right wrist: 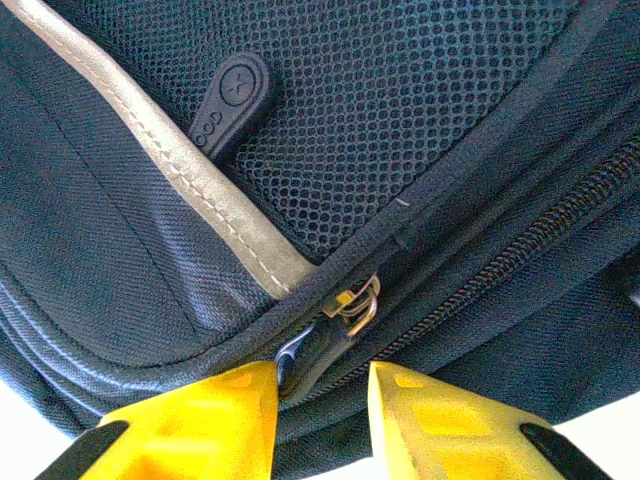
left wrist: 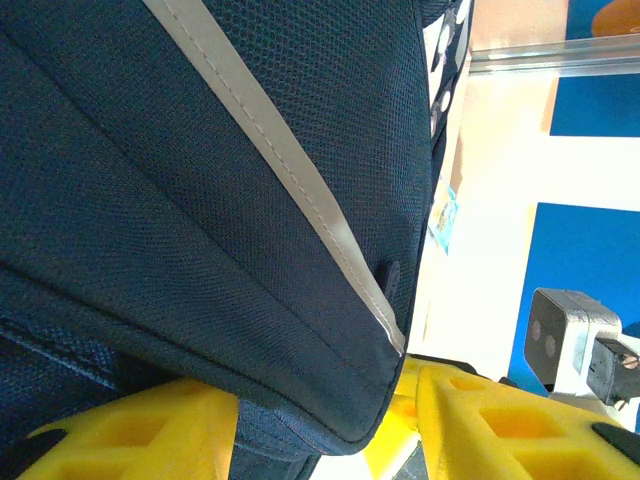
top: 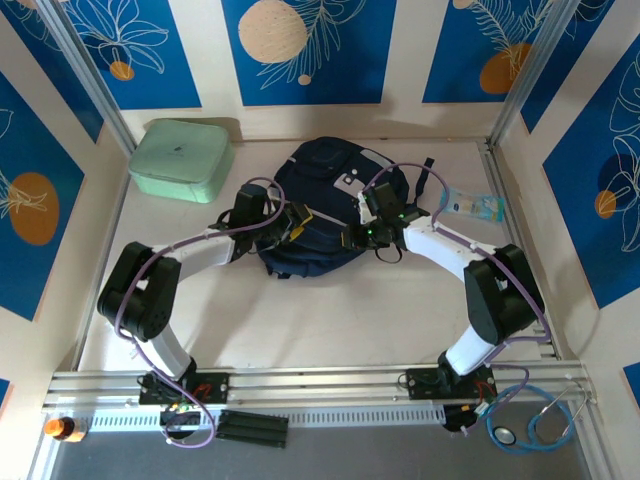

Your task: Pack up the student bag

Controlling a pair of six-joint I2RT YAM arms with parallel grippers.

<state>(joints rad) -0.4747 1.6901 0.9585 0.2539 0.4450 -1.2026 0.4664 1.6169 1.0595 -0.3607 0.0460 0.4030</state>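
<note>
The student bag [top: 318, 180], a navy backpack with a grey stripe [left wrist: 280, 170], lies at the middle back of the table. My left gripper [top: 295, 222] is at its left near side. In the left wrist view, that gripper [left wrist: 325, 400] has a corner fold of the bag's fabric [left wrist: 200, 250] between its yellow fingers. My right gripper [top: 358, 235] is at the bag's right near side. Close up, this gripper [right wrist: 322, 375] is narrowed round a dark zipper pull [right wrist: 312, 352] hanging from a brass slider [right wrist: 358, 300]; the pull lies against the left finger [right wrist: 220, 410].
A mint-green case [top: 182, 158] sits at the back left, apart from the bag. A clear packet [top: 478, 205] lies to the right of the bag by the wall. A second round zipper tab [right wrist: 228, 105] rests on the mesh panel. Bare table stretches between the arms' bases.
</note>
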